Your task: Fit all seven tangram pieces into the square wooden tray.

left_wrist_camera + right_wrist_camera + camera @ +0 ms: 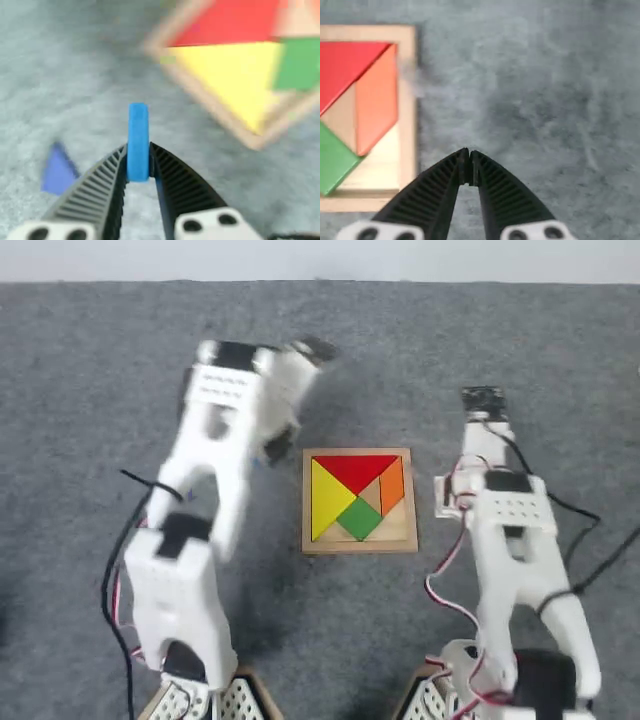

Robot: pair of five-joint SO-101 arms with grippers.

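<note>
The square wooden tray [360, 544] lies mid-table holding a red triangle [355, 472], a yellow triangle [328, 502], a green square [360, 518] and an orange parallelogram [392, 485]; bare wood shows between them and in one corner. My left gripper [138, 150] is shut on a blue piece [138, 125] held on edge, above the carpet just short of the tray [210, 98]. A blue-violet triangle [59, 169] lies on the carpet beside it. My right gripper [469, 167] is shut and empty, over carpet close to the tray's rim [407, 100] on the orange side.
Grey carpet covers the table. The left arm [215, 470] stretches up the tray's left side, and the right arm [505, 510] stands along its right side. Open carpet lies beyond the tray and in front of it.
</note>
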